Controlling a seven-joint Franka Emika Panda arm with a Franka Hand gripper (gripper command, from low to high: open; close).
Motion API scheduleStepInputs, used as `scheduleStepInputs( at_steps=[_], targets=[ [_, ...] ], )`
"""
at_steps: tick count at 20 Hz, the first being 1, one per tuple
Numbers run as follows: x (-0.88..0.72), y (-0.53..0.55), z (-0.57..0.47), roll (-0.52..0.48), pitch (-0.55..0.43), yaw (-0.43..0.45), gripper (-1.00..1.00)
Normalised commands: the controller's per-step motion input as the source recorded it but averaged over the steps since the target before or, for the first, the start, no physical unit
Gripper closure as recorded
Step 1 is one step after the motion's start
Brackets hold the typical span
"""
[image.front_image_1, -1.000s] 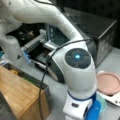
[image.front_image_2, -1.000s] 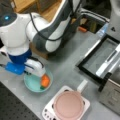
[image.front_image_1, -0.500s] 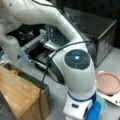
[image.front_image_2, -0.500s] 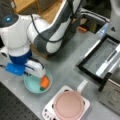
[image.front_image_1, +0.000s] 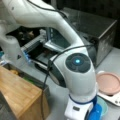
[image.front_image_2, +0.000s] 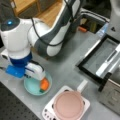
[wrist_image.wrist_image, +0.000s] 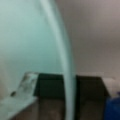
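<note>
A teal bowl (image.front_image_2: 31, 87) sits on the grey table at a front view's lower left, with an orange piece of food (image.front_image_2: 44, 84) inside it. My gripper (image.front_image_2: 41, 79) reaches down into the bowl beside that orange piece. In the wrist view the bowl's rim (wrist_image.wrist_image: 65, 62) runs upright between my two fingers, one grey finger (wrist_image.wrist_image: 20, 100) low on the left. The fingers are closed on the rim, so the gripper is shut. In a front view the bowl (image.front_image_1: 104, 106) peeks out behind the arm's last link, and the fingertips are hidden.
A pink pan (image.front_image_2: 68, 105) rests on a white hotplate (image.front_image_2: 47, 112) right of the bowl; it also shows as the pan (image.front_image_1: 108, 82). A black tray (image.front_image_2: 100, 60) and a metal oven (image.front_image_1: 100, 30) stand behind. A wooden box (image.front_image_1: 17, 92) is at the left.
</note>
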Motion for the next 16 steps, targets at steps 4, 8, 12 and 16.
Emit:
scheduleStepInputs(
  at_steps=[4, 8, 12, 16],
  targets=[
    [0.01, -0.02, -0.08, -0.007, -0.09, 0.096, -1.0],
    [0.0, -0.03, -0.04, -0.001, -0.071, 0.103, -1.0],
    [-0.02, -0.02, 0.01, -0.005, -0.062, 0.103, -1.0],
    [-0.02, -0.01, 0.04, -0.015, -0.06, 0.097, -1.0]
  ],
)
